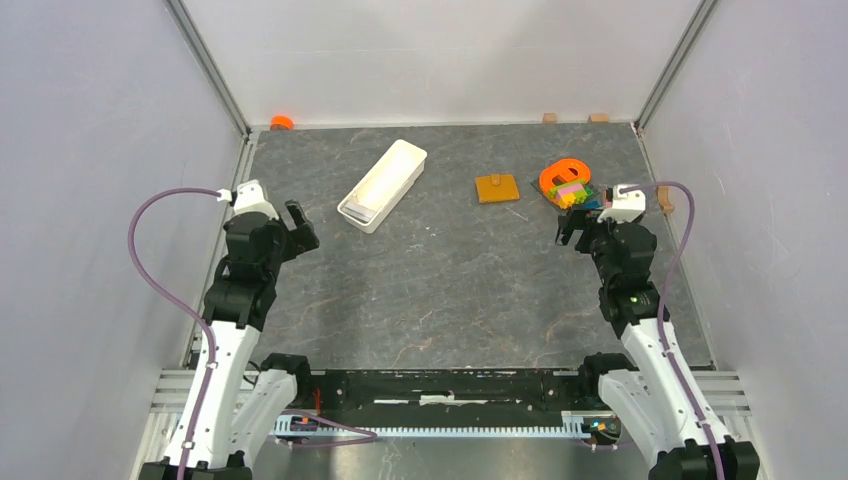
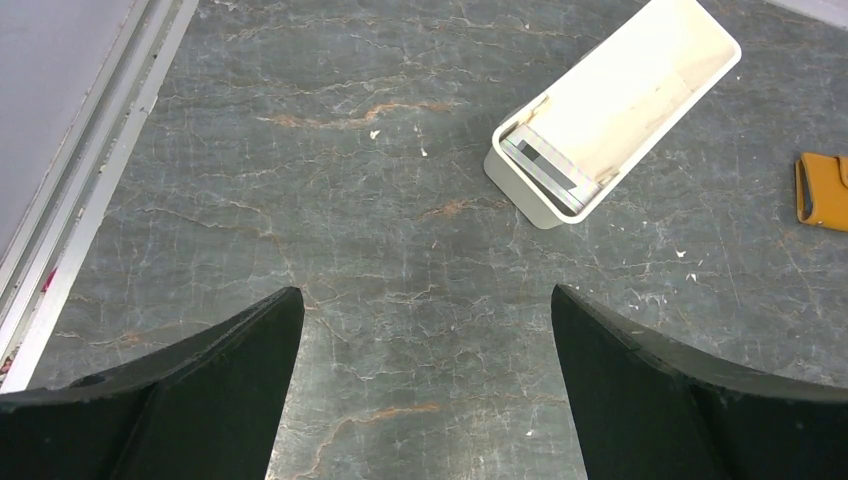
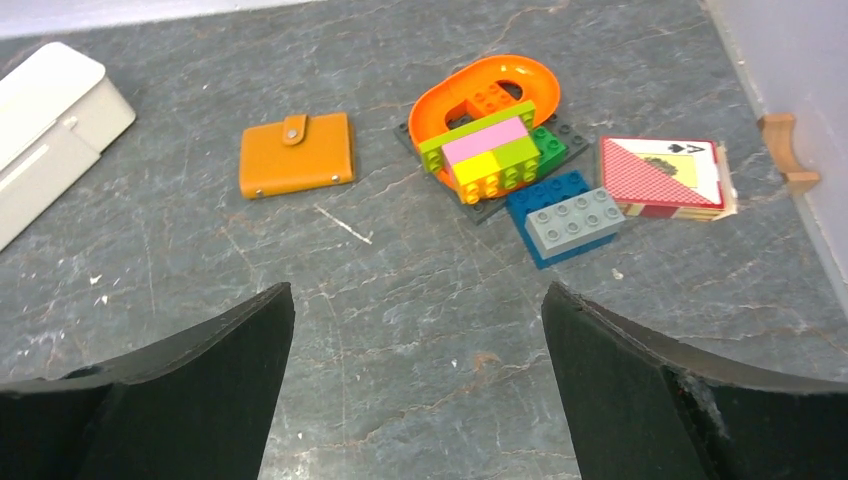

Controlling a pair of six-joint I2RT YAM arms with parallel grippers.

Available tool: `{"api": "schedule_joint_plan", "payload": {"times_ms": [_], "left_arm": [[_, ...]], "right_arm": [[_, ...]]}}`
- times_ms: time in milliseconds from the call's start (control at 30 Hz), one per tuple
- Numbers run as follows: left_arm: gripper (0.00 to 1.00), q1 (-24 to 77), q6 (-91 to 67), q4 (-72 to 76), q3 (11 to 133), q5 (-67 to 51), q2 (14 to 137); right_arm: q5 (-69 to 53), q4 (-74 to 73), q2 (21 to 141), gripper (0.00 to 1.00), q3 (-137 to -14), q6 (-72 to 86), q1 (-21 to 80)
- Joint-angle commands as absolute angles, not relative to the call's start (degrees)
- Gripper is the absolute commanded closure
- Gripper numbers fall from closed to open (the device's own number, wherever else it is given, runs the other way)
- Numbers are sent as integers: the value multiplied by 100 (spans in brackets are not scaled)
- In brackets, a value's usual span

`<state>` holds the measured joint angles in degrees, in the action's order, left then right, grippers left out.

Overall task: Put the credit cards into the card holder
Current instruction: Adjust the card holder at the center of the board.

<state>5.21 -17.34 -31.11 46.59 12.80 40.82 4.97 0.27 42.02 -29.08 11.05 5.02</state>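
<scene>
The card holder (image 1: 497,188) is a small orange wallet, folded shut with its snap tab on top, lying flat at the back middle of the table; it also shows in the right wrist view (image 3: 296,154) and at the edge of the left wrist view (image 2: 822,190). Flat grey cards (image 2: 548,165), apparently the credit cards, lie in the near end of a long white tray (image 2: 640,60). My left gripper (image 1: 300,228) hovers open near the tray's near-left side, nothing between its fingers (image 2: 425,292). My right gripper (image 1: 575,230) is open and empty (image 3: 418,288), in front of the wallet's right.
A pile of coloured toy bricks on an orange ring (image 3: 490,130) and a deck of playing cards (image 3: 665,175) lie right of the wallet. Small wooden pieces (image 3: 785,145) sit along the back and right walls. An orange cap (image 1: 281,122) rests at the back-left corner. Enclosure walls surround the table.
</scene>
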Motion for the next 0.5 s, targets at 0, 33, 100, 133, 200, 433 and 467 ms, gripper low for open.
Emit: {"api": "schedule_joint_plan", "payload": {"times_ms": [0, 33, 100, 133, 200, 433, 467], "left_arm": [[0, 492, -1861, -2927, 4909, 1198, 4139], [0, 492, -1878, -2927, 4899, 1262, 4135], [0, 492, -1915, -2911, 4874, 1408, 4122], [0, 492, -1916, -2902, 4848, 1449, 4107], [0, 492, -1908, -2883, 4804, 1458, 4112], [0, 497, -1683, -2910, 4705, 1046, 4082], [0, 492, -1651, -2905, 4686, 964, 4063]], "right_arm": [[-344, 193, 4422, 2, -2957, 831, 492], [-633, 253, 4521, 2, -2955, 797, 492], [-1090, 305, 4816, 2, -3040, 789, 489], [-1327, 320, 5015, 2, -3110, 797, 499], [-1733, 332, 5457, 2, -3269, 868, 521], [-1245, 16, 7149, 2, -4131, 1043, 1271], [-1195, -162, 7430, 8, -4310, 1052, 1366]]}}
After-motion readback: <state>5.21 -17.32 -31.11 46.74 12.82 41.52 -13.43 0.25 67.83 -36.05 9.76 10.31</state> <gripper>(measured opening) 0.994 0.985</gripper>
